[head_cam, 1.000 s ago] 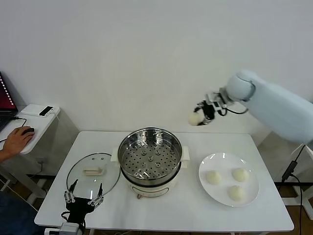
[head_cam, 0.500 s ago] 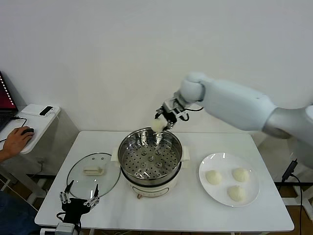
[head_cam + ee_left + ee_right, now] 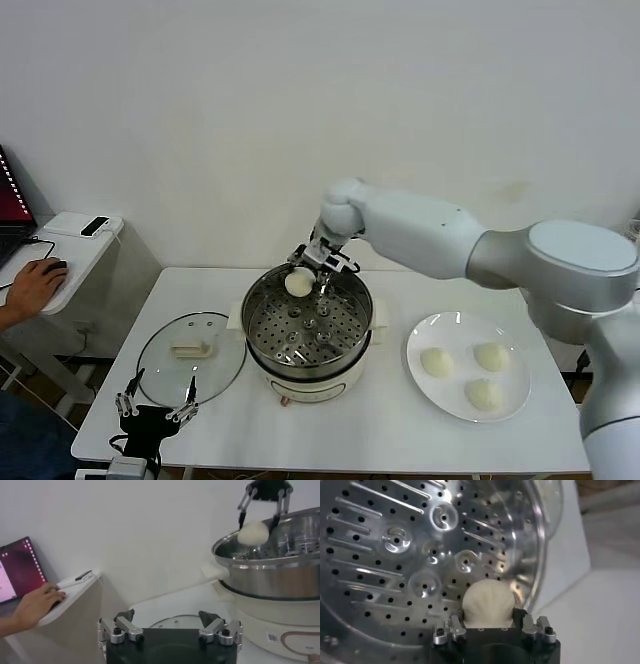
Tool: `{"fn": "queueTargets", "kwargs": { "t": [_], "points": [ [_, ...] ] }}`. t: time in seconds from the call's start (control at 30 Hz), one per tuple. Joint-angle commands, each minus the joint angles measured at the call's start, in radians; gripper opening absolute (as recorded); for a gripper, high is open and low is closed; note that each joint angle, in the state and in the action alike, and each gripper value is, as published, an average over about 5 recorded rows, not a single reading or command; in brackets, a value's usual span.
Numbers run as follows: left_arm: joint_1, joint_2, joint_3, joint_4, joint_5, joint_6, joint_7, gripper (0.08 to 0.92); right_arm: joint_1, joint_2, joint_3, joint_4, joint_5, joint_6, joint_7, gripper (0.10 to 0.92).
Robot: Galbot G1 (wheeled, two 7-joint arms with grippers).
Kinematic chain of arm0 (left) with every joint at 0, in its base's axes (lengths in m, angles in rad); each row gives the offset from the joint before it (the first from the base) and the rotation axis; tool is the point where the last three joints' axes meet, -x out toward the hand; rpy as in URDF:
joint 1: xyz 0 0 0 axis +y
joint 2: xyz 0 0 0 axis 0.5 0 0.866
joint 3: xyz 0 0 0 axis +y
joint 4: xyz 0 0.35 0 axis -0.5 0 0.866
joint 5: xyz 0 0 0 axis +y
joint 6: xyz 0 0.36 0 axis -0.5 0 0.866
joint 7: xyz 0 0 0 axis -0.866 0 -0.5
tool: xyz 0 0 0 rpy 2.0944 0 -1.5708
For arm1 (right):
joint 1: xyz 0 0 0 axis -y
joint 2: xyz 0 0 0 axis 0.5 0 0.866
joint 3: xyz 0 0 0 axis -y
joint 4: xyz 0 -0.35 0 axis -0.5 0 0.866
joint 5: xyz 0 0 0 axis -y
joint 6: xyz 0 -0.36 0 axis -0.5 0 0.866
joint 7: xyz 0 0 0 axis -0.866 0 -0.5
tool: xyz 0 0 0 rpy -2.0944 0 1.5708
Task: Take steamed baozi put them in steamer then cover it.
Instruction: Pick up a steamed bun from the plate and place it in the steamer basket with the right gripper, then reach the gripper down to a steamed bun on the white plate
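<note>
While our right gripper (image 3: pixel 300 278) clamps one steamed baozi (image 3: pixel 298 283) just above the perforated tray at the far rim of the steamer (image 3: pixel 345 372), three more baozi (image 3: pixel 436 362) sit on the white plate (image 3: pixel 418 340) beside it; the glass cover (image 3: pixel 190 355) lies flat on the table (image 3: pixel 420 440), our left gripper (image 3: pixel 152 408) spread wide near it

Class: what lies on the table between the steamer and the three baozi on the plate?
Nothing: in the head view, bare table separates the steamer from the plate.
</note>
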Motion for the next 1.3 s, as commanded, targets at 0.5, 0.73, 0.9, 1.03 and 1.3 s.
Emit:
{"fn": "queueTargets", "kwargs": {
  "t": [0.5, 0.73, 0.9, 1.03, 1.3],
  "points": [
    [-0.003, 0.002, 0.002, -0.007, 0.001, 0.001, 0.001, 0.823, -0.028, 0.058, -0.019, -0.085, -0.18, 0.147, 0.046, 0.642],
    [-0.004, 0.005, 0.005, -0.01, 0.0, 0.003, 0.003, 0.823, 0.065, -0.003, -0.032, 0.018, 0.02, 0.031, -0.036, 0.812],
    [-0.004, 0.015, 0.005, -0.015, -0.005, 0.007, 0.005, 0.823, 0.168, -0.127, -0.041, 0.229, 0.238, -0.257, -0.139, 0.822],
    [-0.005, 0.026, 0.006, -0.022, -0.009, 0.01, 0.007, 0.823, 0.223, -0.262, -0.03, 0.369, 0.318, -0.468, -0.161, 0.823],
    [-0.014, 0.053, 0.016, -0.033, -0.013, 0.018, 0.01, 0.823, 0.262, -0.586, -0.02, 0.581, 0.409, -0.701, -0.159, 0.823]
  ]
}}
